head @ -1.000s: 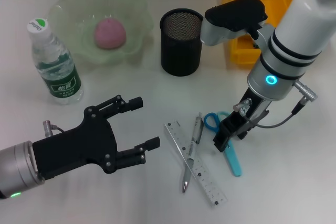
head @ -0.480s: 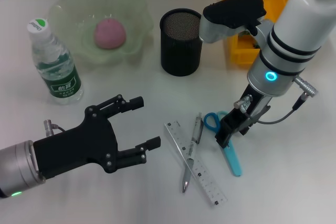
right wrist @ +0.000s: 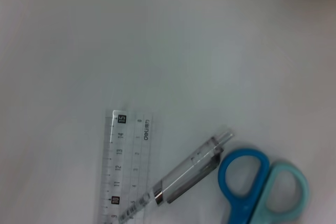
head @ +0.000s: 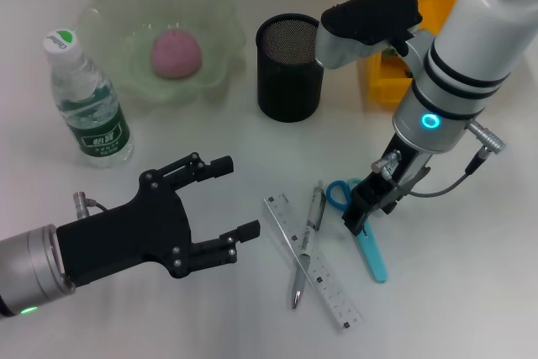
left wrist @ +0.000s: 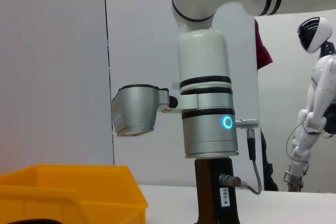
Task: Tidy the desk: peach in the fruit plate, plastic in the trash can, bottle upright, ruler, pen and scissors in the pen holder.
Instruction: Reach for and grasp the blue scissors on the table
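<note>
The right gripper hangs low over the blue scissors, its black fingers pointing down onto the blades just behind the handle loops; the jaws are partly open. In the right wrist view the scissor handles lie just beside the push-button end of the clear pen, which crosses the transparent ruler. In the head view the pen and ruler lie crossed on the left gripper's side of those fingers, close enough that little bare table separates them; the outer side is open white surface. The black mesh pen holder stands beyond the right gripper, well apart, with the yellow bin beside it.

The left gripper hovers with jaws spread wide and nothing between them, open table ahead of its fingertips toward the ruler's near end. Past it, the bottle stands upright, and the peach sits in the green fruit plate.
</note>
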`<state>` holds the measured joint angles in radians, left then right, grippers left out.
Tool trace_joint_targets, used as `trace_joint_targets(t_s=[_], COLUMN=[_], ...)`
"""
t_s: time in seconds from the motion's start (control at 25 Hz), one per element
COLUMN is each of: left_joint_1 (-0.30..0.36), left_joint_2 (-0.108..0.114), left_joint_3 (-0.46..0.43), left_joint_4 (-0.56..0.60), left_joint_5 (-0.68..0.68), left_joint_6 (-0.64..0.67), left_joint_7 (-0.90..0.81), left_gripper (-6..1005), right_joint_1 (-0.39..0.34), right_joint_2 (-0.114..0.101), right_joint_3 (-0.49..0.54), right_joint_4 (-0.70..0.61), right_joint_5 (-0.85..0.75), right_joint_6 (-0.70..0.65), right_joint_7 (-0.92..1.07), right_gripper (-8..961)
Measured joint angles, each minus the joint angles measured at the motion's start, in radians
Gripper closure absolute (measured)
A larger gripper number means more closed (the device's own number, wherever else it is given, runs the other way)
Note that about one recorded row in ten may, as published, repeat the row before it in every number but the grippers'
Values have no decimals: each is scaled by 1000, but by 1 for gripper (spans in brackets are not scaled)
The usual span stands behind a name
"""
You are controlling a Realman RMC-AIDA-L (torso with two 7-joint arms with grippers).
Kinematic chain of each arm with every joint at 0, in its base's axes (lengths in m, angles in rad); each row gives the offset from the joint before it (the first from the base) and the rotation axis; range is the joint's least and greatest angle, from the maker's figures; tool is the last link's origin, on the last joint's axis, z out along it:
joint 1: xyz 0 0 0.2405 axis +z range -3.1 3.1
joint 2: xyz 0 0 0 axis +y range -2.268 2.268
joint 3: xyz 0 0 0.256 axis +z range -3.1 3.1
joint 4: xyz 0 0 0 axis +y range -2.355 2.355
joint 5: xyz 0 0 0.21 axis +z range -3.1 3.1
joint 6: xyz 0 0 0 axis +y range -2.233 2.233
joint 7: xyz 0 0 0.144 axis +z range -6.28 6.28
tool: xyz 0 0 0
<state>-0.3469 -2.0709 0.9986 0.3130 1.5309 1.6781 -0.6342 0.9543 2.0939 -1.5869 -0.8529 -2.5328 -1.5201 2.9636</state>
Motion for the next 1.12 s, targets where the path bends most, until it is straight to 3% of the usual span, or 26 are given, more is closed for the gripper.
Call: trace_joint_targets(t_s=[1.12], left_joint_1=[0], left_joint_2=[0], left_joint_3=[0], left_joint_4=[0], left_joint_5=[0], left_joint_6=[2], left_joint_7=[2], left_gripper=[197], right_joint_1=[24], right_joint_2=[0], right_joint_3=[-109], right_joint_4=[18], right_joint_5=[36], right_joint_6=[11], right_joint_7=[-1], right_gripper=[434])
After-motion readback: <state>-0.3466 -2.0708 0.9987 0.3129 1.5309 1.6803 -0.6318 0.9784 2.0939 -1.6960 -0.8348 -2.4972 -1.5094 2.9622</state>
